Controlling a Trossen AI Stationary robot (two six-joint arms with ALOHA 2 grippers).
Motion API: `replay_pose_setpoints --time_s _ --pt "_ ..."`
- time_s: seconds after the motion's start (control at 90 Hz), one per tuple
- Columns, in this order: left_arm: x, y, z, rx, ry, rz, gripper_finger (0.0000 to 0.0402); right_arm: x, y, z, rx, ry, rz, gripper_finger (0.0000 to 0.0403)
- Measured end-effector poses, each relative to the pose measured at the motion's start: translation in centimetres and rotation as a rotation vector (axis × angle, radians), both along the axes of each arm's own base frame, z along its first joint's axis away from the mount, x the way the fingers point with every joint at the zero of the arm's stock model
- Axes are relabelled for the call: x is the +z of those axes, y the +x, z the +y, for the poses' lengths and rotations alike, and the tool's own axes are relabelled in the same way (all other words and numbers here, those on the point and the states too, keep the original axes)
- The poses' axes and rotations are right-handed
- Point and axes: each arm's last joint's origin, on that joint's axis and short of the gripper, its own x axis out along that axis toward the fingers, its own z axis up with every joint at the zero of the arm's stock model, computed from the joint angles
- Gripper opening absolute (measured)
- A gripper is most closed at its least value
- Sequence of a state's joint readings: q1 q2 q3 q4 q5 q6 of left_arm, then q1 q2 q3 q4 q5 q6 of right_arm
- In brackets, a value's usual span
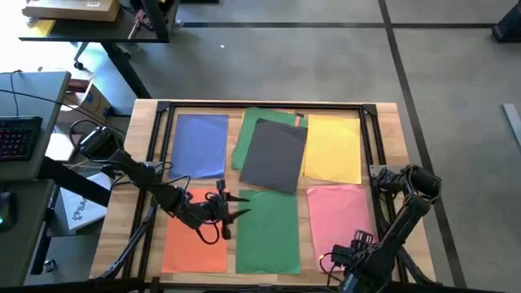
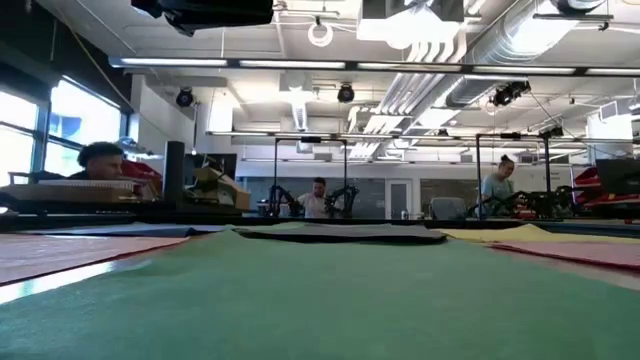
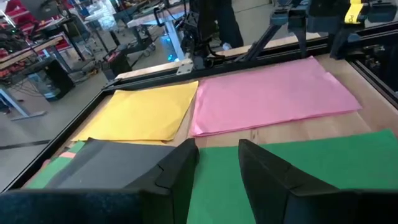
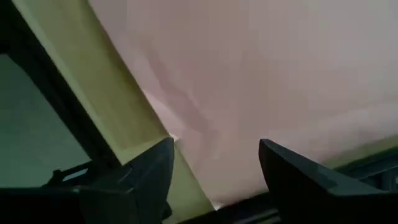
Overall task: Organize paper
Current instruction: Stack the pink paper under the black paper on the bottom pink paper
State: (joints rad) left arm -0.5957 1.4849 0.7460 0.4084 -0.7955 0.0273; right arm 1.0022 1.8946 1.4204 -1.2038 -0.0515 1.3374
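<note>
High view looks straight down; low view skims level across the tabletop (image 1: 383, 114); both wrist views share the pink paper (image 3: 273, 93).

Table: I see a wooden table (image 1: 383, 122) edged by a black frame (image 1: 269, 106).
Far left: a desk holding a keyboard (image 1: 18, 137).
Background: three people are at distant benches.

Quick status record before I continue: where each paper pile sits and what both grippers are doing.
back row: blue paper, dark grey paper tilted over green, yellow paper
front row: orange paper, green paper, pink paper
left gripper: open, above the front green pile's edge
right gripper: open, low over the pink pile's front corner
</note>
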Motion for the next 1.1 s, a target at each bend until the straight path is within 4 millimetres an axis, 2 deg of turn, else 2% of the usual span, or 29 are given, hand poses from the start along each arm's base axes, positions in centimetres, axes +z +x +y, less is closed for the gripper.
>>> replay_pose_setpoints --time_s 0.267,0.444,0.6,0.7,0.833,0.956,1.1 --pt "0.0 0.0 0.0 0.002 -0.011 -0.002 0.0111 -1.0 0.7 -1.2 0.01 -0.231 -0.298 0.0212" --pt "0.0 0.1 0.1 0.007 -0.015 -0.004 0.0111 -3.9 0.7 -4.0 -0.138 -0.361 -0.332 0.0181" --pt "0.0 0.1 0.2 0.004 -0.018 -0.002 0.0111 -6.5 0.6 -6.7 -0.263 -0.364 -0.346 0.0149" --pt "0.0 0.1 0.2 0.002 -0.018 -0.002 0.0111 -7.3 0.6 -7.6 -0.329 -0.339 -0.316 0.0134" --pt "0.0 0.2 0.3 0.005 -0.019 -0.002 0.0111 -7.3 0.8 -7.6 -0.364 -0.287 -0.266 0.0123" --pt "0.0 0.2 0.3 0.008 -0.031 -0.004 0.0111 -6.7 1.3 -6.5 -0.414 -0.213 -0.268 0.0121" --pt "0.0 0.2 0.3 0.009 -0.036 -0.006 0.0111 -6.3 1.7 -6.1 -0.478 -0.183 -0.285 0.0121"
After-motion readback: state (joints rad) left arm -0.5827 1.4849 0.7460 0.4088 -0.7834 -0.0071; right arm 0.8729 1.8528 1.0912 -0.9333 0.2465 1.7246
